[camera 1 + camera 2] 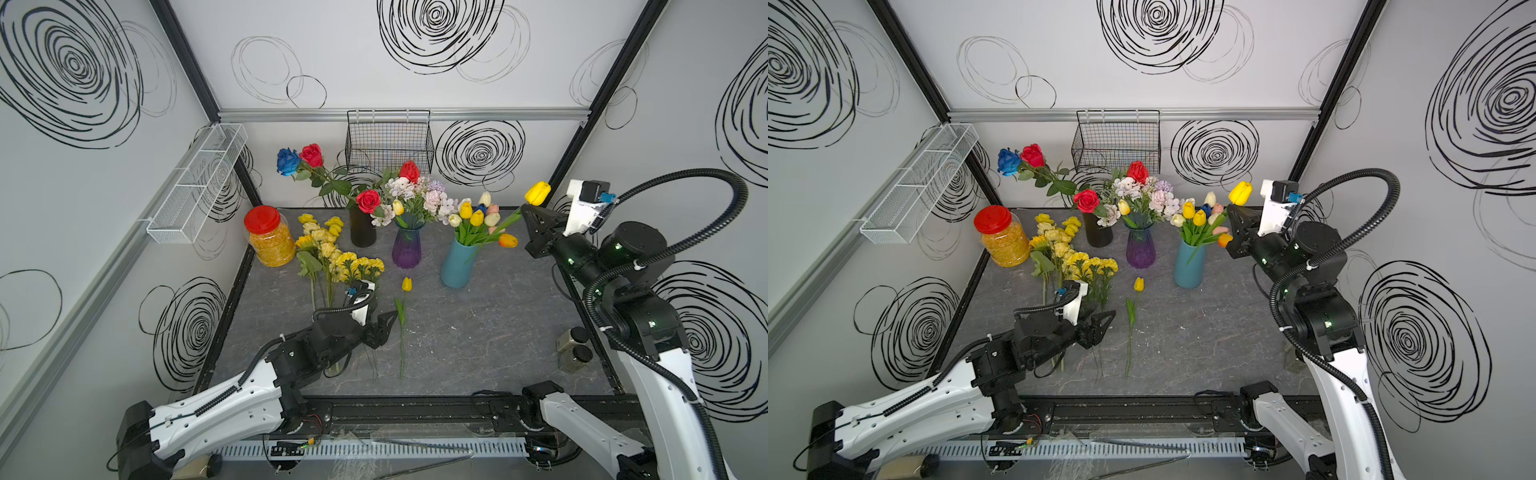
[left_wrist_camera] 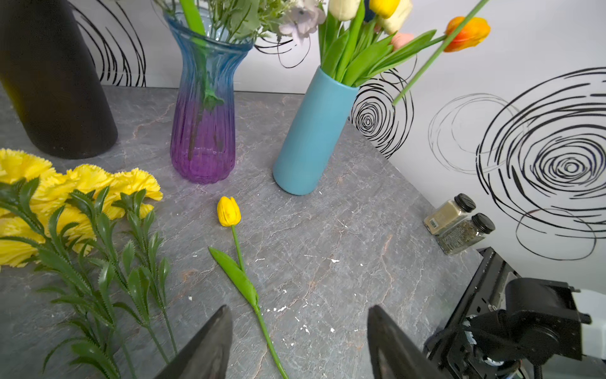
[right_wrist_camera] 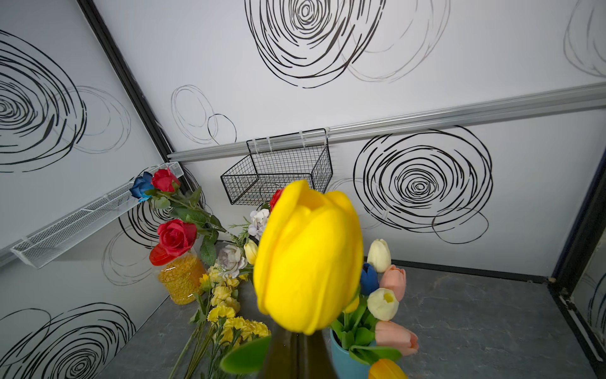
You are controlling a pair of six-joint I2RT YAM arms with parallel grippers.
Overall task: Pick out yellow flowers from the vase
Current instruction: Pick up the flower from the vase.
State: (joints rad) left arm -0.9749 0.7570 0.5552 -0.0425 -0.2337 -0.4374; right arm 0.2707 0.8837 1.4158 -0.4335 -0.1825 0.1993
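Hiding its stem, seemingly pinched: yellow tulip [image 3: 308,259]

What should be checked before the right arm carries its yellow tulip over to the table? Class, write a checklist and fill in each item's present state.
1. Right gripper shut on the held tulip: ok.
2. Stem end clear of the teal vase: ok, in the left wrist view it hangs outside the rim.
3. Left gripper open, holding nothing: ok.
4. Bare table between the lying tulip and the teal vase for setting down: ok.
5. Teal vase free of yellow tulips: not ok, some stand in it.
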